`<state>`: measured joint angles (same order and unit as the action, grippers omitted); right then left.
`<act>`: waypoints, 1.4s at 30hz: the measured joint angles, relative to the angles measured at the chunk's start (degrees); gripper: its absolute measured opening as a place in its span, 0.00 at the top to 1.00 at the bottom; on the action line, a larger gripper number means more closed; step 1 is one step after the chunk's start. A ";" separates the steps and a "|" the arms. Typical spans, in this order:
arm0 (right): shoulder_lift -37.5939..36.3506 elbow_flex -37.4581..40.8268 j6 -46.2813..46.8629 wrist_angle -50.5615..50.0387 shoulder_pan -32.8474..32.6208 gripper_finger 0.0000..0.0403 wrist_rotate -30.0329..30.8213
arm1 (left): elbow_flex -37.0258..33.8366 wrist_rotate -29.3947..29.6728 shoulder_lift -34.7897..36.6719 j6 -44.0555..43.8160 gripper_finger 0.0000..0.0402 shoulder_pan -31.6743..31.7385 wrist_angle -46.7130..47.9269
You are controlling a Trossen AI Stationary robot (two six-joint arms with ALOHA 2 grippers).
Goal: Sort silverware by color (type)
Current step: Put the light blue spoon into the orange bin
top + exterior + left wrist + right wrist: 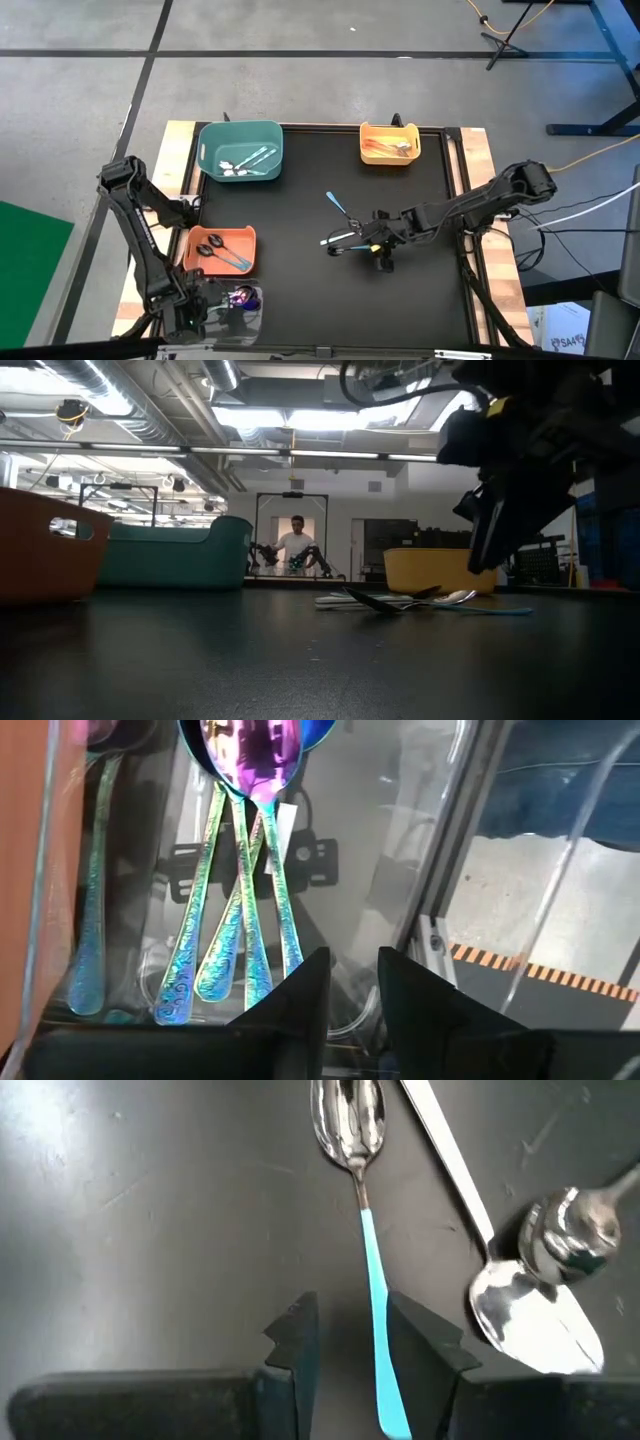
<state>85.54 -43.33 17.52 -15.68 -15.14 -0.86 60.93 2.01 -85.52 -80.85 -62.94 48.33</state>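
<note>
- Your right hand (345, 1345) hangs narrowly open and empty over the teal-handled spoon (372, 1270) mid-counter (300, 290).
- Center on the handle, lower, pinch, avoiding the silver spoons (535, 1305) beside.
- Your left hand (350, 990), narrowly open and empty, waits over the clear bin (250, 310).

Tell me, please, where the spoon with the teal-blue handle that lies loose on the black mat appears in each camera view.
High view: the teal-handled spoon lies mid-mat, directly left of and partly under the right gripper.
Low view: it lies low, right of centre, before the yellow bin.
Left wrist view: not in it.
Right wrist view: it runs up the centre, between the fingers.
Shared landmark: the silver spoons beside it.
</note>
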 joint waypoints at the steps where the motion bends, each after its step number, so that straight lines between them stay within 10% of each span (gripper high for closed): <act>1: 0.61 -0.02 0.00 0.80 0.00 0.74 0.00 | 0.18 0.01 0.01 -0.01 0.80 0.00 0.03; 42: 7.37 -1.63 -4.54 5.14 0.15 0.74 4.59 | 6.93 0.49 0.07 0.34 0.80 2.19 0.00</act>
<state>92.90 -44.96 12.98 -10.54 -14.99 3.72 67.85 2.50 -85.45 -80.51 -60.75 48.33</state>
